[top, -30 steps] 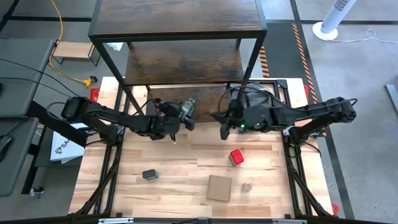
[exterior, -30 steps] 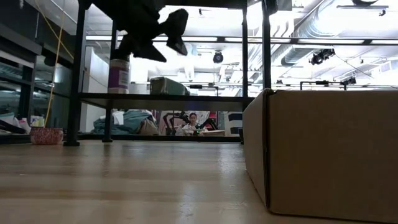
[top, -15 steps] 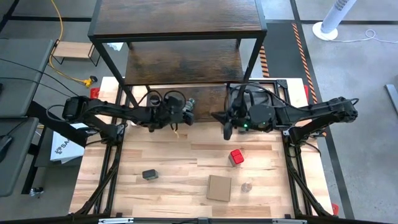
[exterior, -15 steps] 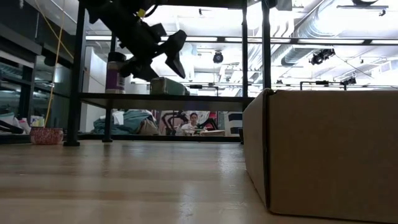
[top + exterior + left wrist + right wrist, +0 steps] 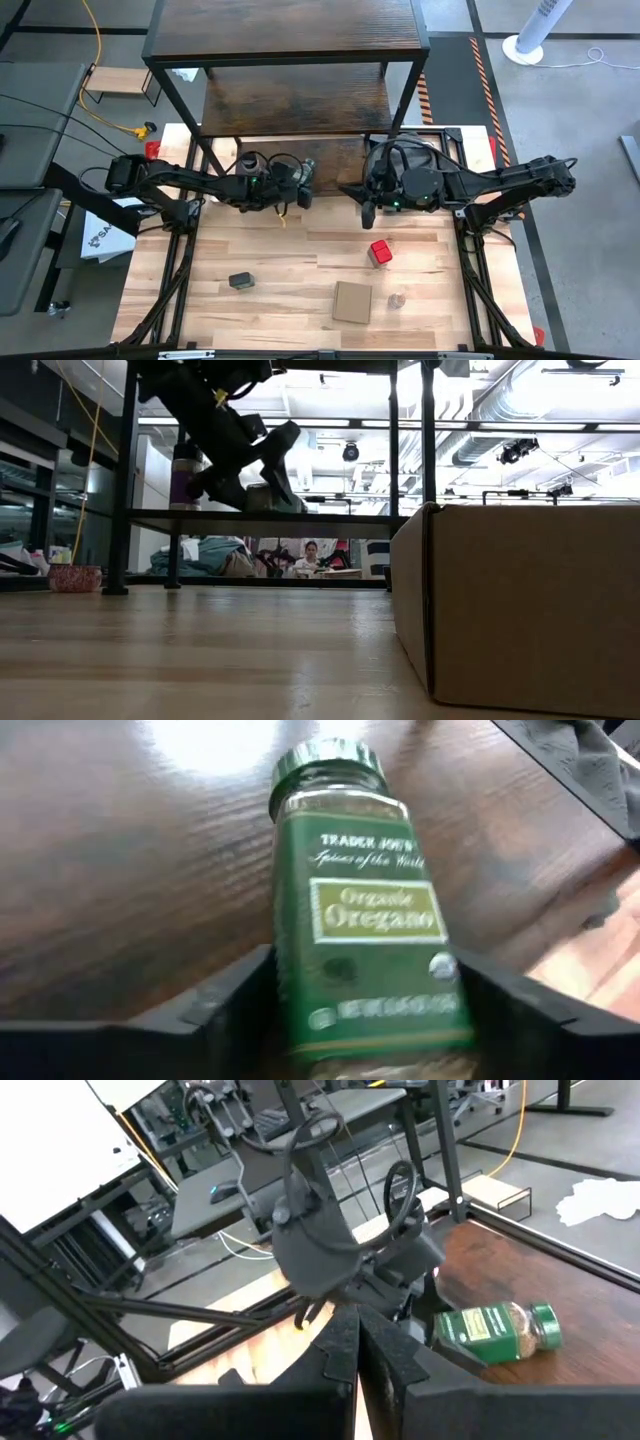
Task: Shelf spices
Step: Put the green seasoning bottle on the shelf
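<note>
I have the left gripper (image 5: 296,187) at the front edge of the large dark brown wood-grain shelf (image 5: 290,100), over its lowest board. The green-lidded glass oregano jar (image 5: 365,935) lies on its side on that board, between the two left fingers (image 5: 215,1005). The fingers stand on either side of the jar; I cannot tell whether they press it or stand just clear. From the right wrist view the jar (image 5: 495,1330) rests flat on the wood, lid pointing away from the left arm.

The right gripper (image 5: 367,210) hovers beside the shelf's front right leg, fingers (image 5: 340,1350) closed together, holding nothing.

On the light-wood table (image 5: 300,300): the red boxy container (image 5: 379,252), the small dark container (image 5: 239,281), the pale container (image 5: 397,300), and a square brown cardboard box (image 5: 352,301). In the low view a purple-labelled jar (image 5: 184,475) stands upright on the lower shelf board.
</note>
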`<action>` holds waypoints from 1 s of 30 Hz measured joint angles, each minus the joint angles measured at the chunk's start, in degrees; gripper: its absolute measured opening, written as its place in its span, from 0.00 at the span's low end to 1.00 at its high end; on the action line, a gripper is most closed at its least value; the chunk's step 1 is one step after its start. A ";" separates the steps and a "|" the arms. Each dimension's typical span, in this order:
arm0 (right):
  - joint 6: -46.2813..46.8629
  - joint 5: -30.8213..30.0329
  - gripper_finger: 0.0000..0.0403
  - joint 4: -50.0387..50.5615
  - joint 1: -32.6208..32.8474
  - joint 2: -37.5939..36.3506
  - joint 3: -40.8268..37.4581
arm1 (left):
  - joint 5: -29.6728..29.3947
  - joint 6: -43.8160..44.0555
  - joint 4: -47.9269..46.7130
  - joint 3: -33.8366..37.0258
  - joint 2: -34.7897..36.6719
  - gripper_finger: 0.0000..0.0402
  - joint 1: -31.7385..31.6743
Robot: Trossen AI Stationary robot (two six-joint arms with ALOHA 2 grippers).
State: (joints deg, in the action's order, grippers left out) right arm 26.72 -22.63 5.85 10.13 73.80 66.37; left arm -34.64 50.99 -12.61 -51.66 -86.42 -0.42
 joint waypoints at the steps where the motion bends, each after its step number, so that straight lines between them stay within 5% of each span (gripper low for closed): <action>1: -0.04 0.01 0.00 -0.08 0.00 -0.13 0.00 | -0.49 0.62 -0.12 0.00 -0.06 0.63 0.60; 4: -0.21 0.44 0.00 -0.47 0.02 -0.87 0.00 | -1.38 1.33 -0.09 -0.75 -0.08 0.46 2.62; 15: 7.13 16.80 0.00 -0.62 3.49 -3.45 0.02 | 0.60 -15.04 -0.21 -8.70 2.33 0.46 16.15; 20: 7.83 15.21 0.00 -0.51 8.13 -2.62 0.02 | -0.30 -23.03 -0.95 -12.15 6.64 0.46 26.74; 27: 10.72 10.88 0.09 2.64 10.34 1.42 0.04 | -17.00 -20.28 2.36 -13.90 12.63 0.46 35.96; 30: 12.52 8.42 0.08 2.56 10.32 4.85 0.04 | -17.11 -21.50 6.52 -13.90 13.12 0.46 36.19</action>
State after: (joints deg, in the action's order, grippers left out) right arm 39.24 -14.21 8.41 20.45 78.65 66.41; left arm -51.74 29.49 -6.09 -65.56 -73.29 35.77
